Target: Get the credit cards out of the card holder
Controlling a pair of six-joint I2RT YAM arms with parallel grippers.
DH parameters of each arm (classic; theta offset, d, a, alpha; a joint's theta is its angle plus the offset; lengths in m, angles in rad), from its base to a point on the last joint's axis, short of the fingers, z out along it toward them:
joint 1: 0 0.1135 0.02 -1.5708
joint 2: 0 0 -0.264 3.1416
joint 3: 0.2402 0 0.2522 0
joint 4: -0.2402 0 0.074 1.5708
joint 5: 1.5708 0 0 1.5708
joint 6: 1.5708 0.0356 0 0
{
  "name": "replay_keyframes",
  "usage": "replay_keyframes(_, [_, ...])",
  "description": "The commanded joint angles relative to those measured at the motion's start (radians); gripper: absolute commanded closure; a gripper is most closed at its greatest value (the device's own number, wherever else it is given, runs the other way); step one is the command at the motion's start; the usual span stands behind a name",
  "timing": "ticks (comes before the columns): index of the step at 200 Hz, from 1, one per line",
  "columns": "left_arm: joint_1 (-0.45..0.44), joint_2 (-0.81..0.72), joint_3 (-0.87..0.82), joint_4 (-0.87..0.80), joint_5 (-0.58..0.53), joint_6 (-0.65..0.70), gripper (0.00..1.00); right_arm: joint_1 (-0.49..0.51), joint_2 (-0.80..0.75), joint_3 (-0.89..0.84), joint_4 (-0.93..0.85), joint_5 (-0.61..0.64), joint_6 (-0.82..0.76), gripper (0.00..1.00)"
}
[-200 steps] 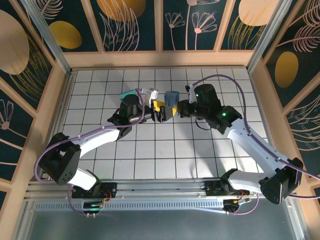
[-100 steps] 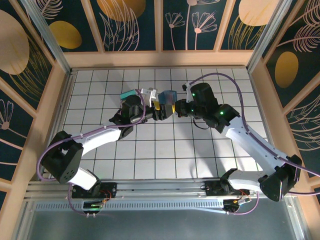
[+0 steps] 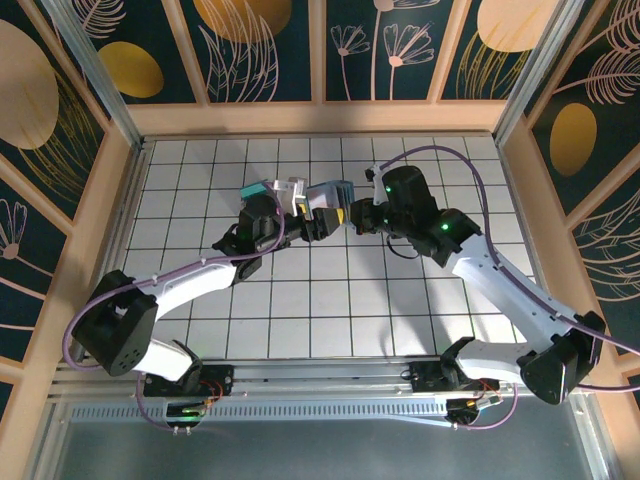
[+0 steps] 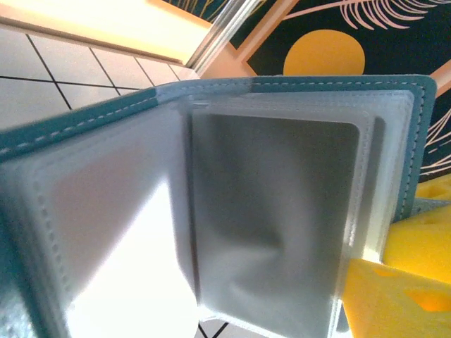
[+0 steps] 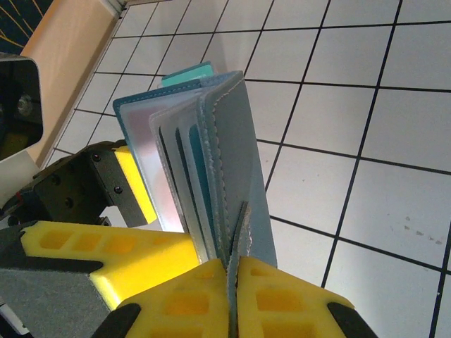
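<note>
Our right end effector (image 5: pixel 232 271) is clenched on a cover of the dark teal bifold card holder (image 5: pixel 225 134); our left end effector (image 3: pixel 303 210) is open close to it, not gripping it.

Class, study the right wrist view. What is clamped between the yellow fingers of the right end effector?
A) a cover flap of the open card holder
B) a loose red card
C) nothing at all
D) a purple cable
A: the right end effector is shut on a blue-grey flap of the card holder, whose pages fan open.
</note>
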Motion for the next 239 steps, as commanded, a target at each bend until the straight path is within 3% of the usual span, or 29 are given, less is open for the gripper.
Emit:
replay_keyframes(1, [0.006, -0.016, -0.007, 0.016, -0.008, -0.021, 0.16, -0.001, -0.038, 0.001, 0.020, -0.019, -0.005, 1.00])
replay_keyframes(81, [0.006, -0.012, -0.005, 0.104, 0.110, -0.026, 0.09, -0.036, -0.041, -0.031, 0.062, -0.066, 0.001, 1.00])
replay_keyframes(140, [0.006, -0.007, -0.005, 0.128, 0.131, -0.026, 0.28, -0.051, -0.041, -0.054, 0.109, -0.117, 0.012, 1.00])
replay_keyframes(239, [0.006, -0.013, -0.004, 0.119, 0.116, -0.025, 0.24, -0.068, -0.056, -0.074, 0.137, -0.146, 0.018, 1.00])
